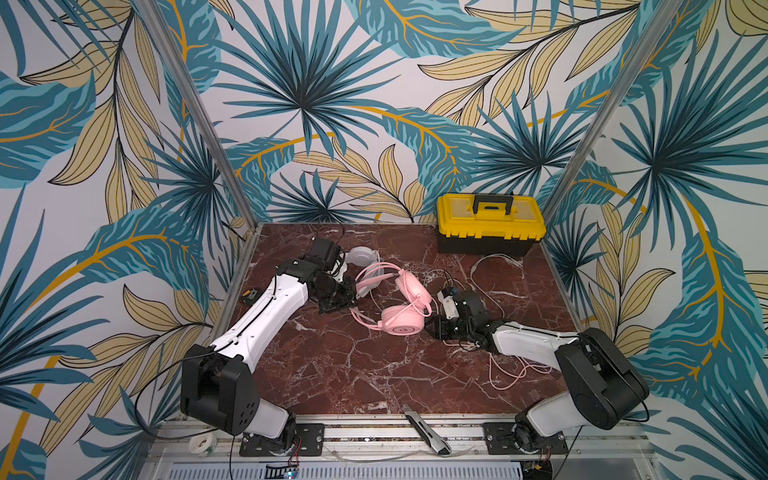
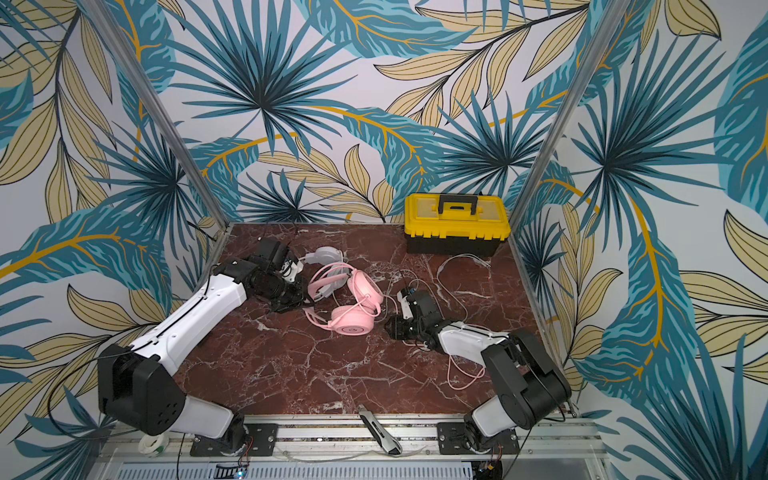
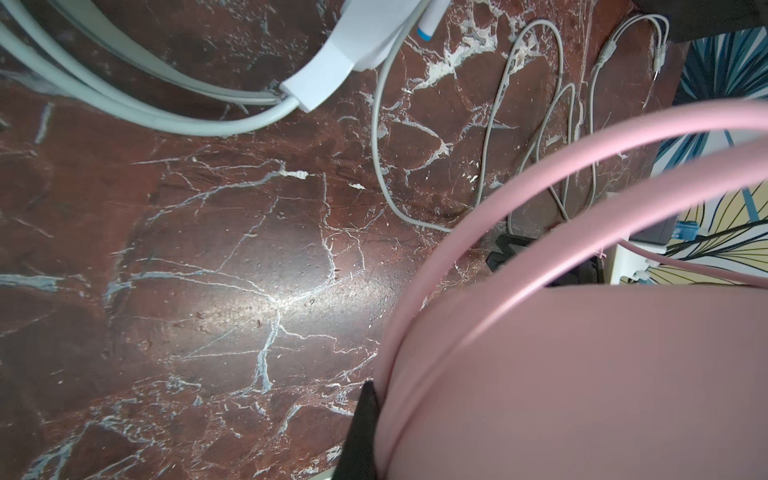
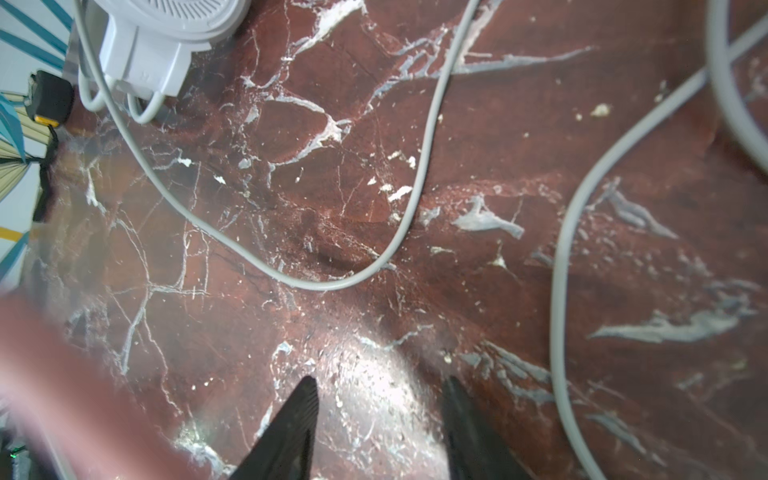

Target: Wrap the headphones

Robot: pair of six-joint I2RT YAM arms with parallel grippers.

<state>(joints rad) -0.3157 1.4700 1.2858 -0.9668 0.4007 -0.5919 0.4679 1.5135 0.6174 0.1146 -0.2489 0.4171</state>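
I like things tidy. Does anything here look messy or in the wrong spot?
Yes. The pink cable and white cable sprawl in loose loops over the table, unwrapped. A box cutter lies slanted across the metal rail at the table's front edge, an odd spot for a blade.

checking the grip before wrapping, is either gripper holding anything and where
The left gripper holds the pink headset by its headband; the right gripper holds nothing.

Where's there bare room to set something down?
Free: front-middle table, between pink headset and utility knife; also the back, left of the yellow toolbox. Crowded: the centre, where it meets the white headset, and the right side, strewn with cables.
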